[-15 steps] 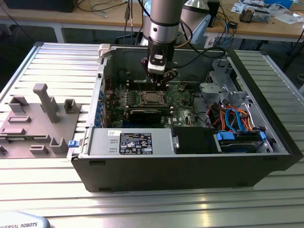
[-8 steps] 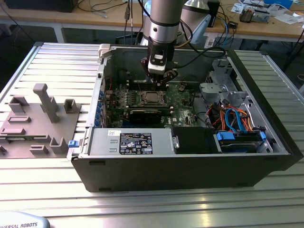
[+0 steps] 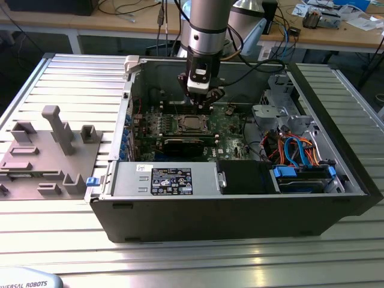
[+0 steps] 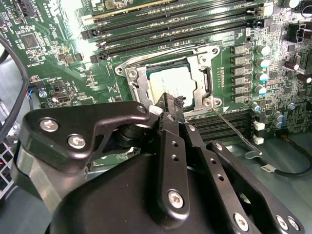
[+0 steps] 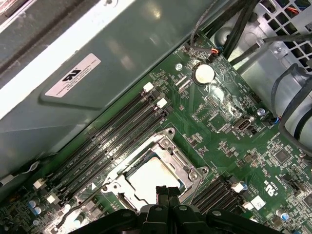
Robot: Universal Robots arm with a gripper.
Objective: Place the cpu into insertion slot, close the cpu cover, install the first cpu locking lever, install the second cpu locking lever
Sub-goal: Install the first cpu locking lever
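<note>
Right, the cpu (image 3: 192, 123) sits flat in the insertion slot (image 3: 179, 126) at the centre of the exterior view, with the cpu cover (image 4: 138, 83) down around it, seemingly to keep it seated. The gripper (image 4: 168, 101), jaws together on nothing, hangs at the cover's edge as a narrow pushing tip; one locking lever (image 4: 233, 128) juts out, apparently unlatched.

This is a robotics lab or workshop. A ribbed silver aluminium-profile table (image 3: 180, 258) carries an opened black desktop computer case (image 3: 240, 210), with a grey moulded fixture tray (image 3: 36, 162) near the table's edge at the exterior view's left. Behind, wooden workbenches (image 3: 354, 41) hold loose black cables (image 3: 129, 9).
</note>
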